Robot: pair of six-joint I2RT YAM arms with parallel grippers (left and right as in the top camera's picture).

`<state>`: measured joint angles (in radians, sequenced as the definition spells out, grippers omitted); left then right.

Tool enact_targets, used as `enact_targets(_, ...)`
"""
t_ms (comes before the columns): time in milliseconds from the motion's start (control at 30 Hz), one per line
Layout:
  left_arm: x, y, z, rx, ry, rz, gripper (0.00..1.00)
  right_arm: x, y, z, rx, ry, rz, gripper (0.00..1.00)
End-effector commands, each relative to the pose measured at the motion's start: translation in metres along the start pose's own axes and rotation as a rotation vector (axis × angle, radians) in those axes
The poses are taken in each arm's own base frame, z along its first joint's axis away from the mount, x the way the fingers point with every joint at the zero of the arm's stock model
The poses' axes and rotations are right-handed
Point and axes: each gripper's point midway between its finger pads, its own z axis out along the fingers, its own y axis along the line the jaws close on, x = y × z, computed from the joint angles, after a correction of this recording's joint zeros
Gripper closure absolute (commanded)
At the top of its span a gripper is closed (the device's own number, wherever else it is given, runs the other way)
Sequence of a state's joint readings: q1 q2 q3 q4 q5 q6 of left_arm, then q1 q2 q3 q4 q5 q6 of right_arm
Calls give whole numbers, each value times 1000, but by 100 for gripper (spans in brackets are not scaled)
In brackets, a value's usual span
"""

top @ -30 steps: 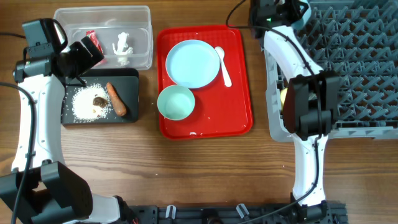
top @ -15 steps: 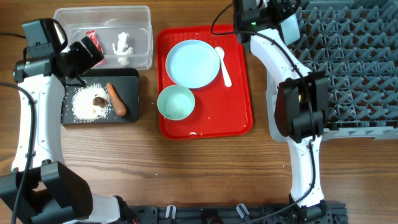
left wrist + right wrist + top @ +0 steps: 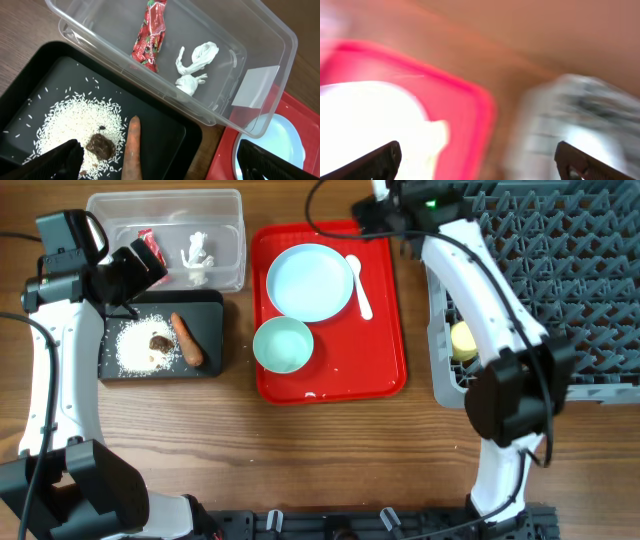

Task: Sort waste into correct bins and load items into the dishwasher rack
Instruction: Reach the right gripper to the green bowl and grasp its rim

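Right end effector (image 3: 479, 161), swung from rack (image 3: 560, 270) to tray's (image 3: 380, 360) far edge, gapes empty; light, slick spoon (image 3: 359, 282) suits a mid-handle grasp.

Blurred beyond detail in the right wrist view: red tray (image 3: 480, 107), dishwasher rack (image 3: 580, 115). Cropped by the overhead's top and right edges: that rack.

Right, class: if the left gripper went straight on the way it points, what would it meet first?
Probably the black tub, by the carrot piece: the left gripper, open, points down at it in the wrist view. Depth is unclear, so this is a judgement.
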<state>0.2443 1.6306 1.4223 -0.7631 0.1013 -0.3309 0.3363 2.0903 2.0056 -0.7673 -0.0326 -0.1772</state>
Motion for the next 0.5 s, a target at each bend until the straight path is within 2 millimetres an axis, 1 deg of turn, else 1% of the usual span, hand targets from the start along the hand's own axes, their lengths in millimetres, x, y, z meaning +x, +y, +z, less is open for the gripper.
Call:
enact_targets(0, -4, 1, -4, -5, -16, 6, 0, 18, 111, -25, -672, 82, 168, 0)
enact_targets(33, -4, 1, -4, -5, -16, 6, 0, 26, 116, -25, -694, 124, 193, 0)
enact_targets(67, -4, 1, -4, -5, -16, 6, 0, 38, 119, -20, -691, 181, 235, 1)
enact_targets(100, -4, 1, -4, -5, -16, 6, 0, 54, 123, -14, -675, 254, 279, 6)
enact_targets(167, -4, 1, -4, -5, -16, 6, 0, 80, 128, -3, -614, 358, 339, 14)
enact_targets(200, -4, 1, -4, -5, -16, 6, 0, 95, 129, 5, -559, 411, 373, 20)
enact_targets(233, -4, 1, -4, -5, -16, 6, 0, 109, 130, 12, -498, 461, 416, 23)
enact_targets(300, -4, 1, -4, -5, -16, 6, 0, 130, 139, 20, -414, 525, 453, 26)
enact_targets(367, -4, 1, -4, -5, -16, 6, 0, 143, 147, 26, -365, 555, 456, 28)
enact_targets(400, -4, 1, -4, -5, -16, 6, 0, 155, 157, 30, -330, 578, 458, 29)
enact_targets(467, -4, 1, -4, -5, -16, 6, 0, 168, 167, 36, -280, 597, 479, 33)
